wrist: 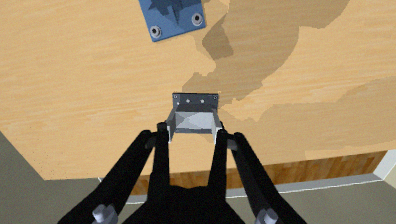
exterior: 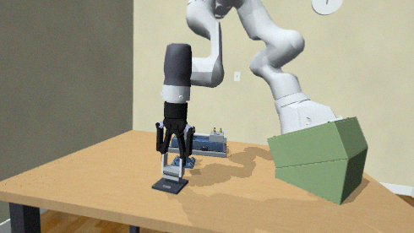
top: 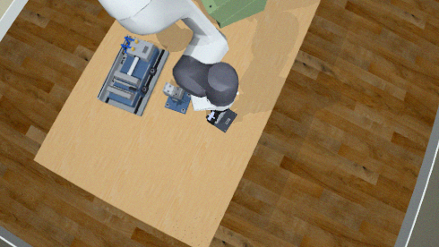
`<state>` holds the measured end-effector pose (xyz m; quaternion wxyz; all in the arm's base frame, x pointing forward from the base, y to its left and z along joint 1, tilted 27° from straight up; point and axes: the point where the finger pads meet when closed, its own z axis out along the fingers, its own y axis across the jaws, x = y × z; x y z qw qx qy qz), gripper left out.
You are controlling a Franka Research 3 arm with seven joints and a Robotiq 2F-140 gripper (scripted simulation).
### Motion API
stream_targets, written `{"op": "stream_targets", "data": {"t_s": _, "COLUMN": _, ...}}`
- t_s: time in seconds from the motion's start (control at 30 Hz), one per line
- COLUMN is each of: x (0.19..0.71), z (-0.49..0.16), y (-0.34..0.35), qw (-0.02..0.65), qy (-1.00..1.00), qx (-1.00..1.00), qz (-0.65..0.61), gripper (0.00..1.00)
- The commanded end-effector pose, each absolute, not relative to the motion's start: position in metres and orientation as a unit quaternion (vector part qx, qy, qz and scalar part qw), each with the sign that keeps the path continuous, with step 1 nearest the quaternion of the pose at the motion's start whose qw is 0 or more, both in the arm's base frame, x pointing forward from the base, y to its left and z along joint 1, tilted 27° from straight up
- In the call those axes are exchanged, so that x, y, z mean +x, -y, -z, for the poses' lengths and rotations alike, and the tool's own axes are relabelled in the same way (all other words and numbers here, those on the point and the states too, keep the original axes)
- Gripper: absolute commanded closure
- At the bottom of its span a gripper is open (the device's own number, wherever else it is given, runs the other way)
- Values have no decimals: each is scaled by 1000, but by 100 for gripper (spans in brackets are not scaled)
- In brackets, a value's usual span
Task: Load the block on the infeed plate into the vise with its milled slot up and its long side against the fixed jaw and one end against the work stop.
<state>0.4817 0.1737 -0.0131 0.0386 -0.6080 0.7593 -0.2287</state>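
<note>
1. Pale wooden tabletop (top: 134,170) (exterior: 106,169) (wrist: 75,75) is spreading, in the top view, beyond a blue-and-grey vise (top: 117,96) (exterior: 198,143).
2. Exterior: the black two-finger gripper (top: 214,117) (exterior: 173,170) (wrist: 194,114) is pointing down, partly open, clasping the grey rectangular block (top: 219,118) (exterior: 172,170) (wrist: 194,121) over the flat black plate (top: 228,122) (exterior: 169,186) (wrist: 195,101).
3. Wrist: grained wood is separating plate from blue V-block base (top: 176,106) (exterior: 184,163) (wrist: 177,30).

The counter (top: 148,157) (exterior: 106,169) (wrist: 75,90) looks like pale wood with fine grain and a low sheen. The block (exterior: 172,172) (wrist: 194,121) looks like smooth grey metal, the plate (top: 228,121) (exterior: 170,186) (wrist: 195,101) under it dark and matt. The hand (exterior: 173,165) (wrist: 194,114) has matt black links and smooth, pale metallic-looking fingertips. The arm (top: 208,46) (exterior: 213,69) looks like smooth white plastic. The floor (top: 340,134) (exterior: 84,215) (wrist: 240,179) is brown wood planking.
</note>
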Motion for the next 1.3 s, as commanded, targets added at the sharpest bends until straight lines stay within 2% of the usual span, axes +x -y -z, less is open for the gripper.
{"op": "stream_targets", "data": {"t_s": 0.0, "x": 478, "z": 7, "y": -177, "qw": 36, "qy": -756, "qx": -612, "qz": 230, "gripper": 100}}
{"op": "stream_targets", "data": {"t_s": 1.27, "x": 436, "z": -104, "y": -215, "qw": 36, "qy": -756, "qx": -612, "qz": 230, "gripper": 100}}
